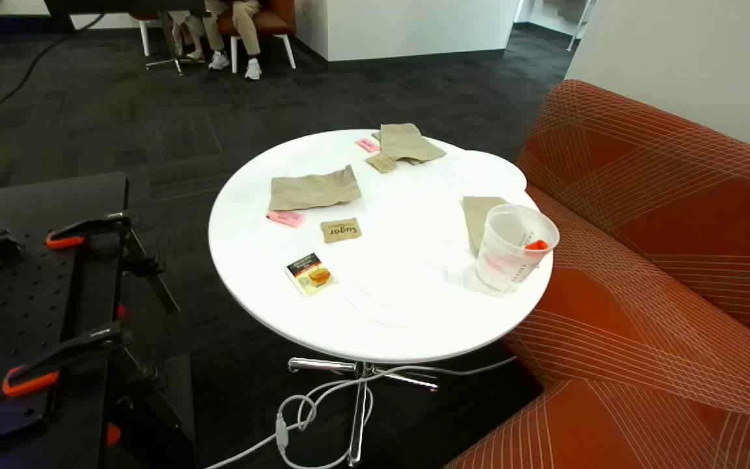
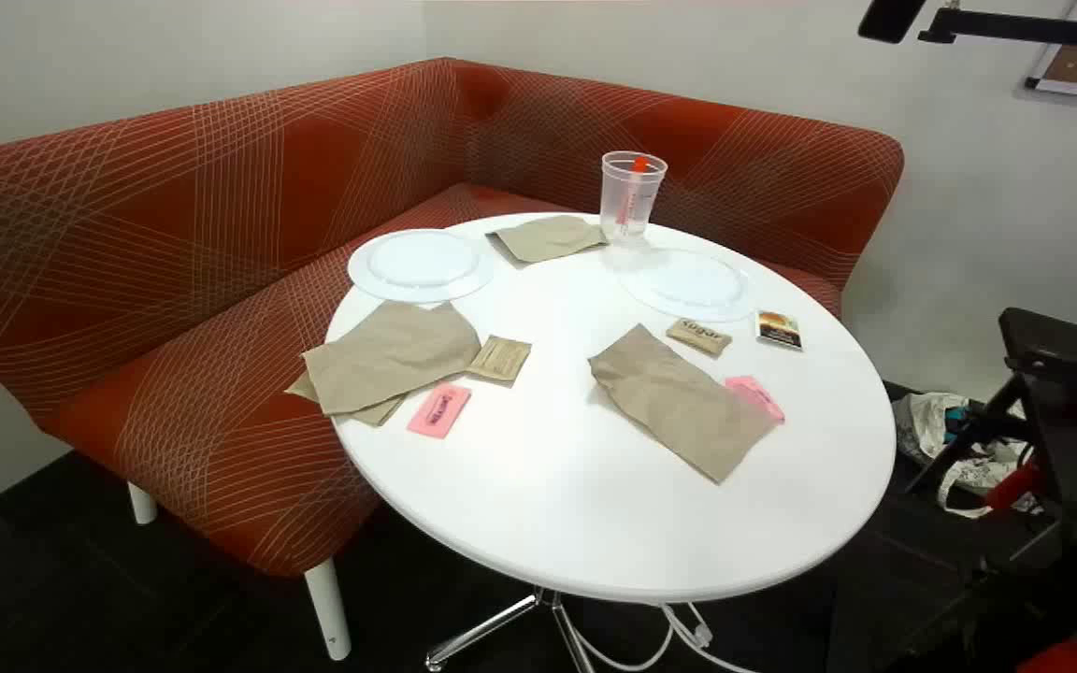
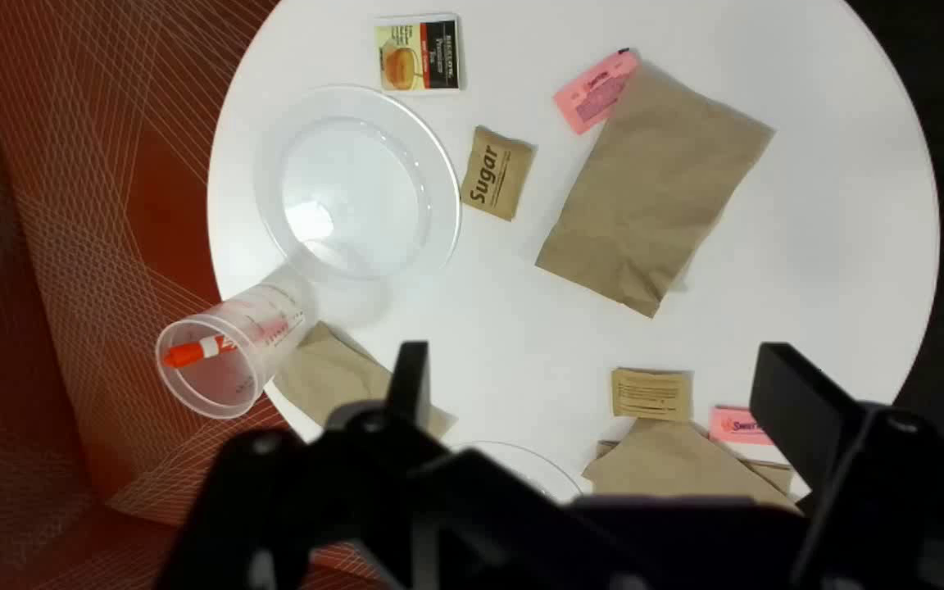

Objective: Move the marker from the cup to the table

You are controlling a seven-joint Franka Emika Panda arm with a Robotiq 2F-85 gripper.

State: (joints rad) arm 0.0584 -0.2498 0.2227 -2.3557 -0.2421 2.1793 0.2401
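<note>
The clear cup (image 1: pixel 508 264) stands upright near the edge of the round white table (image 1: pixel 401 260), on the sofa side. It also shows in an exterior view (image 2: pixel 615 204) and in the wrist view (image 3: pixel 275 315). The red marker (image 3: pixel 193 351) leans inside the cup; its red end is near the rim in both exterior views (image 1: pixel 536 245) (image 2: pixel 639 164). My gripper (image 3: pixel 593 348) shows only in the wrist view. Its black fingers are wide apart with nothing between them, high above the table. The cup is left of the fingers in that view.
Clear plates (image 2: pixel 422 266) (image 2: pixel 693 283) lie on the table, one beside the cup. Brown napkins (image 1: pixel 316 189), sugar (image 3: pixel 498 172) and pink packets (image 2: pixel 439 409) and a tea packet (image 3: pixel 417 53) are spread around. The red sofa (image 1: pixel 668 260) borders the table. A black cart (image 1: pixel 43 312) stands opposite.
</note>
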